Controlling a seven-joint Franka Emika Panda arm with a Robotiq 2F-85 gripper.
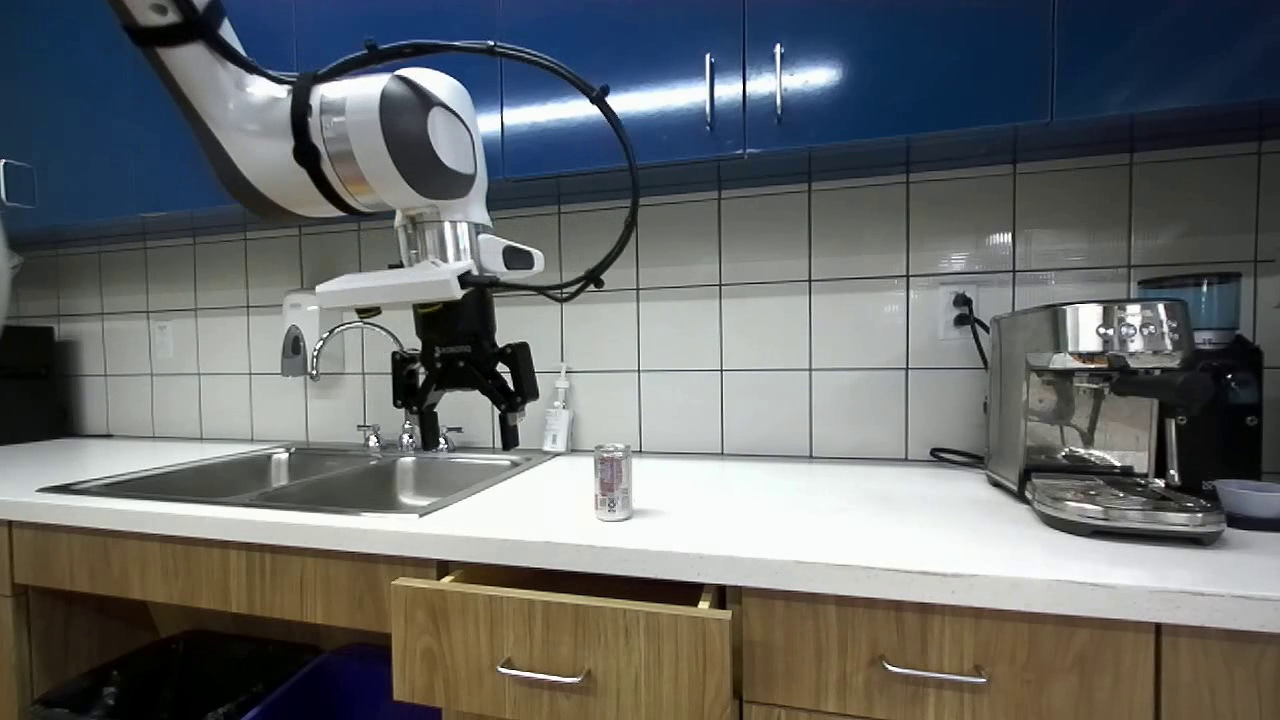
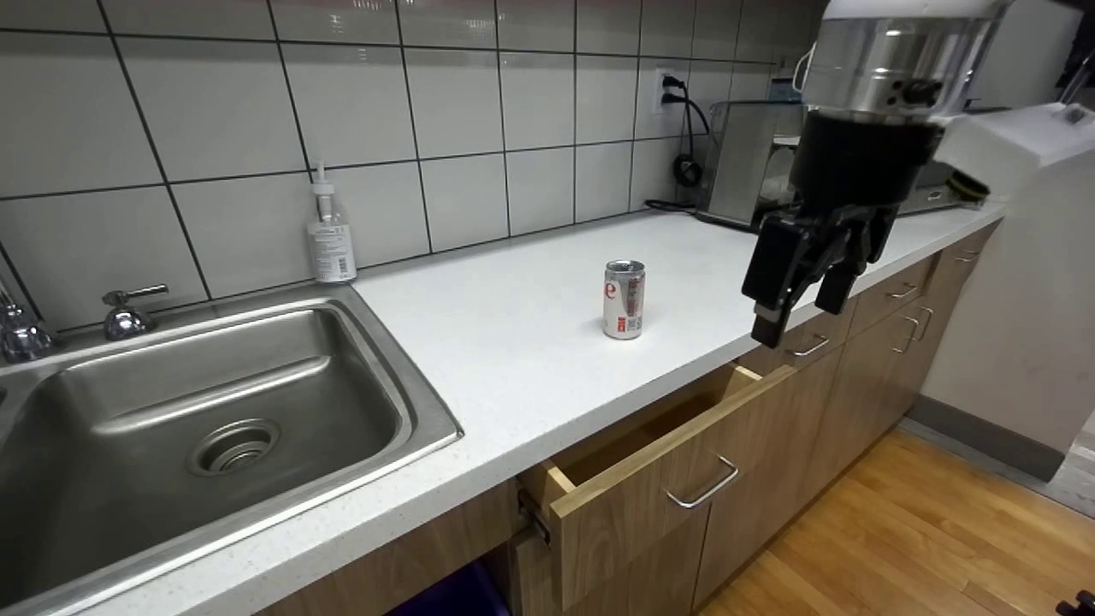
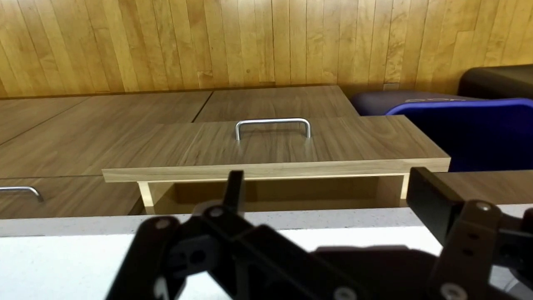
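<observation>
Gripper (image 1: 470, 432) up in mid-air, higher than counter (image 2: 513, 308), jaws spread wide w/ nothing gripped. Can (image 2: 624, 299) (silver/white, red print) stands upright on counter, apart from gripper, seen in both exterior views. Drawer (image 1: 620, 645) below counter edge, pulled out, bar handle (image 3: 272, 121) on wood-look front; wrist view gets it past the fingers (image 3: 433, 200). Blue bin (image 3: 479, 137) next to drawer, under counter. Sink (image 2: 436, 423) set in counter on one side of can; pump bottle (image 2: 331, 239), white label, nr its back corner by tile wall (image 1: 770, 320). Espresso machine (image 1: 1095, 420) farther along, opp. side. Blue upper cabs (image 1: 900, 70) up top; wood floor (image 3: 250, 41) in wrist view bkgd.
</observation>
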